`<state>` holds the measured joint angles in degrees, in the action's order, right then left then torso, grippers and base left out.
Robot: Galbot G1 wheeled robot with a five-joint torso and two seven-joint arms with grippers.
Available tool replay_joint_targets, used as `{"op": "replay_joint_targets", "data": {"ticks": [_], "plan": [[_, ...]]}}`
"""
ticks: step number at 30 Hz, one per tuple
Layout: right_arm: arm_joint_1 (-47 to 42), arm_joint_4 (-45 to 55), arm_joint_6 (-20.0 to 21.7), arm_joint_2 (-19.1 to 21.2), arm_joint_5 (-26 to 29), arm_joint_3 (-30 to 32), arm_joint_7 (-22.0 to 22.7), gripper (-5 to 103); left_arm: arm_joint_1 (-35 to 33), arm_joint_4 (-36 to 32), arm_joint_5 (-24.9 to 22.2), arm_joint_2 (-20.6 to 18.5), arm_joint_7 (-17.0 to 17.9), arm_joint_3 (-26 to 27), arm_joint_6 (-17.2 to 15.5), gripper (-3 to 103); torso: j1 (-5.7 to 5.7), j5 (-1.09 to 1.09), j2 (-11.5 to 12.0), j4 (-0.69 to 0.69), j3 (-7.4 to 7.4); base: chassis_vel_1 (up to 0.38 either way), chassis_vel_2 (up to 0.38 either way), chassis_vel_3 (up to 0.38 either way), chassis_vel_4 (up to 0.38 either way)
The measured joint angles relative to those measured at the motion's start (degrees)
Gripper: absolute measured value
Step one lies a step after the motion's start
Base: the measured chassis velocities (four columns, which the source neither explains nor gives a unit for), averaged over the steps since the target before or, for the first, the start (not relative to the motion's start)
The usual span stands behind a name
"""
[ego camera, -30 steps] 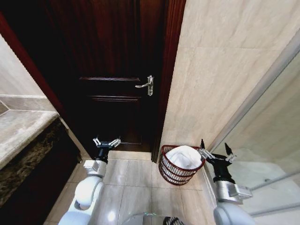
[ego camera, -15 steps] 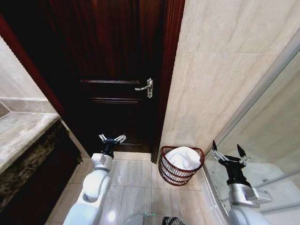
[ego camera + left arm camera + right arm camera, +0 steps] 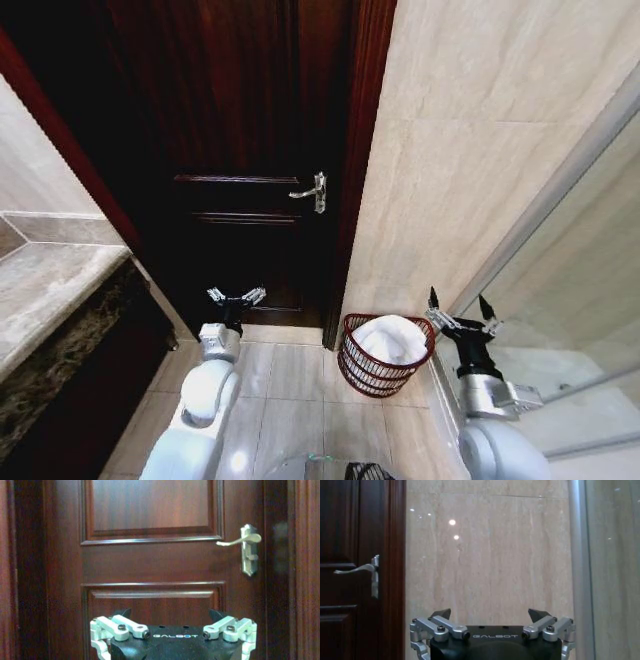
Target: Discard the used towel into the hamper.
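Observation:
The hamper (image 3: 372, 372), a small round reddish-brown ribbed basket, stands on the tiled floor at the foot of the beige wall, just right of the door frame. A white towel (image 3: 392, 338) lies bunched inside it, rising to the rim. My right gripper (image 3: 458, 311) hangs open and empty just right of the hamper, its fingertips (image 3: 441, 613) facing the tiled wall. Raised in front of the dark door, my left gripper (image 3: 236, 296) is open too, holding nothing; it also appears in the left wrist view (image 3: 170, 614).
A dark wooden door (image 3: 250, 150) with a silver lever handle (image 3: 312, 190) is shut ahead. A stone counter (image 3: 45, 285) over a dark cabinet runs along the left. A glass shower panel with a metal frame (image 3: 560, 190) is on the right. Beige floor tiles (image 3: 290, 375) lie between.
The head camera shifted a little between frames. My right gripper drew away from the hamper's rim, dipped right and came back up beside it. The towel stays in the hamper.

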<state>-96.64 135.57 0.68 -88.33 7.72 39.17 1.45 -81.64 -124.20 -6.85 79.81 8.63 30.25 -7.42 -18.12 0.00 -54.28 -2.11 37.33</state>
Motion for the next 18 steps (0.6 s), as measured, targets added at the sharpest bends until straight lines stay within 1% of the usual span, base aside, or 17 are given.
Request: {"op": "replay_joint_targets", "data": {"ticks": [7,11,18], "plan": [[-0.1,0.1,0.1,0.7,0.0,0.4,-0.3,100,-1.3,-0.8,-1.6,0.6,-0.3,2.8,1.0,100,-0.66,0.0,-1.5,0.0,0.84,0.0,0.0,0.0,0.0],[-0.4,0.2,-0.1,0.7,0.0,0.5,-0.3,100,-1.4,-1.4,-2.2,0.5,-0.2,4.3,1.0,100,-1.03,0.0,-2.3,0.0,1.3,0.0,0.0,0.0,0.0],[-0.5,0.7,-0.1,0.4,0.0,0.5,-0.2,100,-2.0,-1.9,-2.6,0.2,-0.1,5.2,1.0,100,-1.66,0.0,-3.8,0.0,2.11,0.0,0.0,0.0,0.0]]}}
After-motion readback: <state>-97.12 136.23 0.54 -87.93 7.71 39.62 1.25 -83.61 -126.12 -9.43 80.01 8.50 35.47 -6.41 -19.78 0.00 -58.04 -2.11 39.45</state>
